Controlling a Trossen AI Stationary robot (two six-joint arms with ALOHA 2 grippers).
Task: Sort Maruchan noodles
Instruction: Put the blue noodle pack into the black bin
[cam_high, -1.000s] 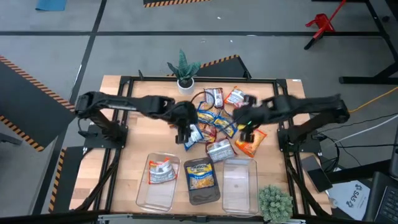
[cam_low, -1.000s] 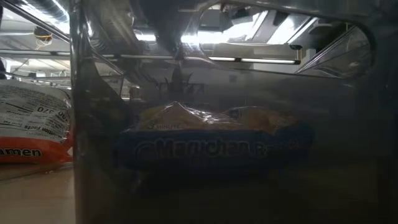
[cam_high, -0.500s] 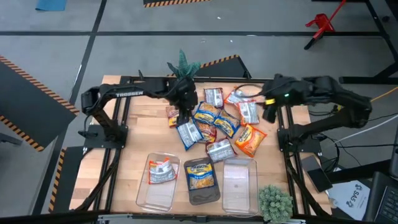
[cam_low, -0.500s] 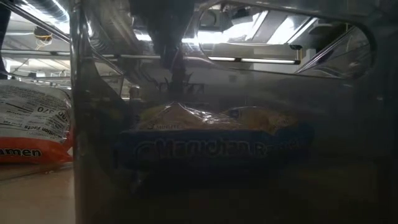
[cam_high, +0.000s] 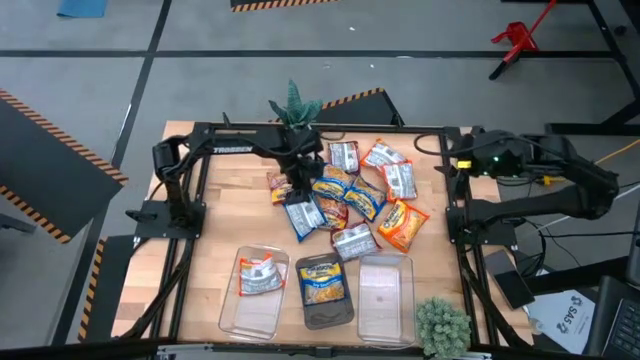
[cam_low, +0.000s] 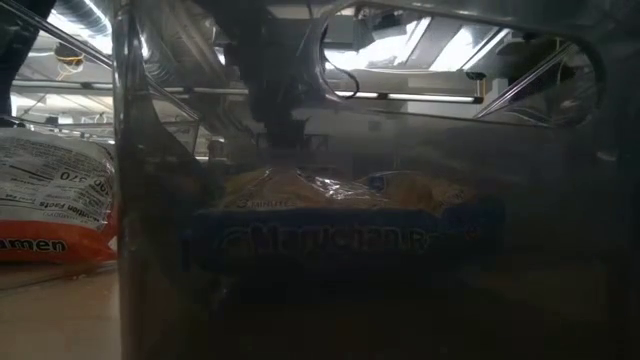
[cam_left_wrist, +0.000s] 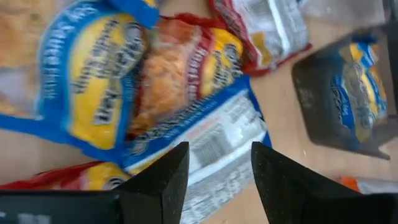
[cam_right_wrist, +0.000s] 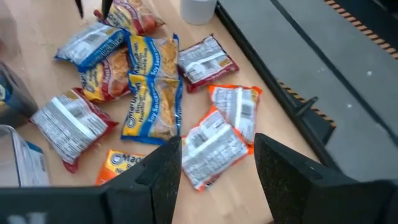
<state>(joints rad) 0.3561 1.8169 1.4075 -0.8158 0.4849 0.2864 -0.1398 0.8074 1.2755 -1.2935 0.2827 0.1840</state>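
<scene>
High view: left gripper (cam_high: 299, 192) hangs over the left edge of the noodle pile, and it looks the nearer arm for the next pick.

Its fingers are parted and hold nothing; in the left wrist view a blue-and-white packet (cam_left_wrist: 205, 152) lies flat on the table (cam_high: 215, 225) right under the gap, its long axis running slantwise across the fingers, so a turn of the wrist may be needed before closing. That packet (cam_high: 302, 215) sits at the near left of the loose noodle packets (cam_high: 350, 195), just beyond the three bins (cam_high: 260, 305); the left bin and the middle bin each hold one packet, the right bin none. The right gripper (cam_right_wrist: 211, 177), also spread and carrying nothing, waits well off by the table's far right corner.
</scene>
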